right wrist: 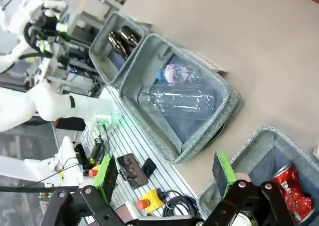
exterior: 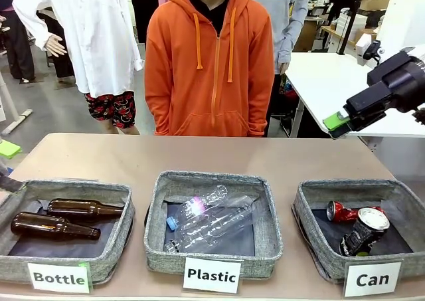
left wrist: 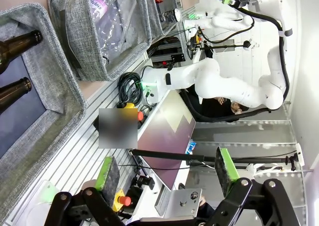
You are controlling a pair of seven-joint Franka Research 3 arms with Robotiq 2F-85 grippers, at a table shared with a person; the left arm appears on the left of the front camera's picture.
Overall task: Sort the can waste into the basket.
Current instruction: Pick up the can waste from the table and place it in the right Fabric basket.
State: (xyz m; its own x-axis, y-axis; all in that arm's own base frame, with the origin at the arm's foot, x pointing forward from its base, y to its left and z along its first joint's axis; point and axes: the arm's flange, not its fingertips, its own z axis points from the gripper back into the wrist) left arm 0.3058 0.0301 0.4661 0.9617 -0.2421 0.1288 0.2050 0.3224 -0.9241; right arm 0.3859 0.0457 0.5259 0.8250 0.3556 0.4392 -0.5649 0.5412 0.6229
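Note:
The grey Can basket (exterior: 305, 214) stands at the table's front right and holds both cans. The crushed red can (exterior: 342, 212) lies at its back and the black can (exterior: 364, 231), with its silver top, leans in front of it. My right gripper (exterior: 339, 123) hangs high above and behind the basket, open and empty. Its wrist view looks down past the open gripper (right wrist: 164, 176) at the red can (right wrist: 294, 186) in the basket (right wrist: 249, 151). A green pad (exterior: 8, 148) of my left gripper shows at the left edge. That gripper (left wrist: 167, 173) is open and empty, off the table's front left corner.
The Plastic basket (exterior: 156, 228) in the middle holds clear bottles (exterior: 212, 221). The Bottle basket (exterior: 119, 214) at the left holds two brown glass bottles (exterior: 56, 226). A person in an orange hoodie (exterior: 209, 68) stands at the far side, hands below the table edge.

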